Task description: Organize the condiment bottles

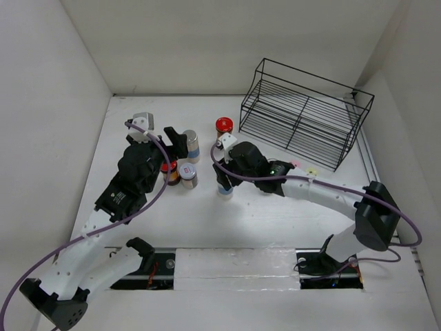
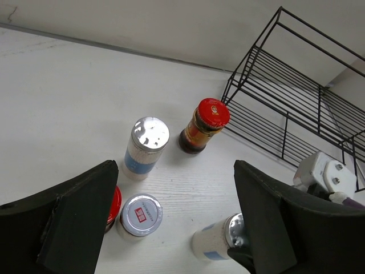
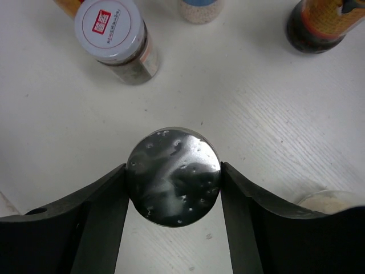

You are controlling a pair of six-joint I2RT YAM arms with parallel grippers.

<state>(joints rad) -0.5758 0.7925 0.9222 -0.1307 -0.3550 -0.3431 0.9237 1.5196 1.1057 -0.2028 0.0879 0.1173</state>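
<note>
Condiment bottles (image 1: 187,174): eight are counted on the white counter (image 1: 138,117) and none in the black wire rack (image 1: 306,114), which stands at the far right with nothing on its shelves. Progress is judged early: no bottle is seen placed or lined up, and if the rack is the intended home, every item is left to be moved. Item in work: one silver-lidded shaker (image 3: 171,177), blue-labelled with pale contents, stands near the middle of the counter and is clenched at its lid between both fingers of the right hand (image 1: 224,179); no lift is evident. The left hand (image 2: 175,171) is released, with nothing between its fingers, and is poised over the left group. Left group, all standing close together: a second silver-lidded shaker (image 2: 147,145), blue-labelled and filled with pale grains; a white-lidded jar (image 3: 114,40), clear, holding dark granules; a red-lidded jar (image 2: 114,204), largely hidden by a finger, contents not readable. Set apart, nearer the rack: a red-lidded amber bottle (image 2: 204,123), upright, with dark contents. Behind the right forearm, a pink cap (image 1: 296,164) and a yellow-green cap (image 1: 312,169) are just made out; their bottles are hidden.
</note>
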